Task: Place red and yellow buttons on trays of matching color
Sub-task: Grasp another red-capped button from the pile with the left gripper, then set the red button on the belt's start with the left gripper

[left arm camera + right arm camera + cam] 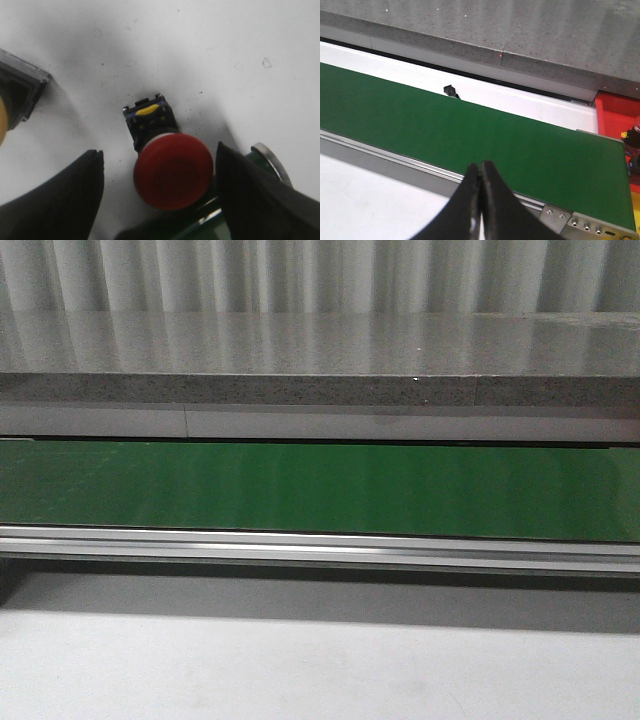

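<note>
Front view: green conveyor belt (320,488) crossing the width, grey stone ledge (320,390) behind it, white tabletop (320,660) in front; no claw or button shows.

Left wrist view: red button (172,170) lies on its side on the white tabletop, directly between the spread, released fingers of the left claw (159,192); its long axis runs from the red cap at the claw out to the black base. A grey-framed object (22,95) lies well apart.

Right wrist view: right claw (481,200) clenched on nothing, hovering at the belt's near rail; red tray (619,115) sits past the belt's end.
</note>
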Controlling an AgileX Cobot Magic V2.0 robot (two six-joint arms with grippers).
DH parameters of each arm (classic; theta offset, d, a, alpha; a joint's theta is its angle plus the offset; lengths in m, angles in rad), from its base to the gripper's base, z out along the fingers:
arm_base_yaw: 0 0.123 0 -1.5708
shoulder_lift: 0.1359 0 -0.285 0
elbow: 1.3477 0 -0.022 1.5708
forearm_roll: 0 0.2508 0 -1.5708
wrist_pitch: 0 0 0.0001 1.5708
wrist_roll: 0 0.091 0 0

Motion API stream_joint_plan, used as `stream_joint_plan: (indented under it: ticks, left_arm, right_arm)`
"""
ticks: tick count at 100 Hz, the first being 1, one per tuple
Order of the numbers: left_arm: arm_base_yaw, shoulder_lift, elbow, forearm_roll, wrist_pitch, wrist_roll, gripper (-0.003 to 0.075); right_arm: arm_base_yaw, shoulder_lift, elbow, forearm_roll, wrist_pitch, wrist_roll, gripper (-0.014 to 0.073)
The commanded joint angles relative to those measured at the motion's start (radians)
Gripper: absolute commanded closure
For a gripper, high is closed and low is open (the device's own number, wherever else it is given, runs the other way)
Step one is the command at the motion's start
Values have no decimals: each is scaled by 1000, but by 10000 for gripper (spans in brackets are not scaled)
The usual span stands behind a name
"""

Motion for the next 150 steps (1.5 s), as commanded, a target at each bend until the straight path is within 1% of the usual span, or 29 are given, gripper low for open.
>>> stream_joint_plan:
  ticks: [1, 5, 18, 27, 36, 42, 46, 52, 61, 67, 78, 97, 107, 140, 145, 150]
  left_arm:
    - [2, -33, -33, -17, -28, -10, 298]
    - [2, -31, -33, -17, -41, -10, 337]
    - [-1, -31, -48, -11, -57, -6, 536]
    - [-3, -34, -76, -11, -38, 58, 643]
    - [-5, -54, -111, -2, -13, 172, 706]
    - [-5, -77, -130, -2, 5, 248, 728]
    - [-5, -100, -143, -2, 13, 325, 741]
    - [-7, -133, -152, -2, 48, 436, 741]
    - [-11, -185, -152, 2, 124, 537, 741]
    - [-26, -211, -152, 3, 170, 635, 741]
    - [-73, -238, -149, 4, 244, 739, 741]
    - [-199, -242, -138, 46, 261, 745, 741]
    - [-237, -242, -113, 67, 265, 745, 741]
    - [-244, -239, -43, 67, 258, 745, 739]
    - [-240, -239, -43, 68, 261, 745, 722]
    - [-235, -239, -43, 68, 266, 745, 675]
  right_arm:
    - [3, 11, -22, 7, -68, -5, 659]
    - [3, 11, -22, 7, -68, -5, 659]
    - [3, 11, -22, 7, -68, -5, 659]
    - [3, 11, -22, 7, -68, -5, 659]
    - [3, 11, -22, 7, -68, -5, 659]
    - [3, 11, -22, 7, -68, -5, 659]
    - [3, 11, -22, 7, -68, -5, 659]
    - [3, 11, -22, 7, -68, -5, 659]
    - [3, 11, -22, 7, -68, -5, 659]
    - [3, 11, -22, 7, -68, -5, 659]
    - [3, 11, -22, 7, -68, -5, 659]
    - [3, 11, -22, 7, -68, -5, 659]
    - [3, 11, -22, 7, -68, -5, 659]
    - [3, 11, -22, 7, -70, -5, 659]
    - [3, 11, -22, 7, -70, -5, 659]
    - [3, 11, -22, 7, -70, -5, 659]
